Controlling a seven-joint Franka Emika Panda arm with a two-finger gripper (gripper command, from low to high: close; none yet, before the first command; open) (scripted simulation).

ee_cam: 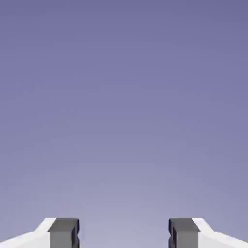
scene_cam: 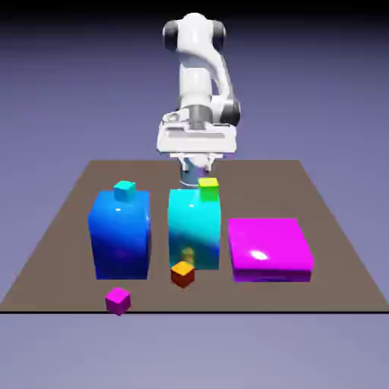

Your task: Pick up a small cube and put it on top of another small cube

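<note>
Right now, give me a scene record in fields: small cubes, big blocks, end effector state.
small cubes: cyan cube on top of the blue block; yellow-green cube on top of the cyan block; orange cube on the table in front of the cyan block; magenta cube near the table's front edge
flat block: magenta slab, exterior view's right
end effector: open, nothing between the fingertips; hand view shows only backdrop
stacking: no small cube on another small cube yet
</note>
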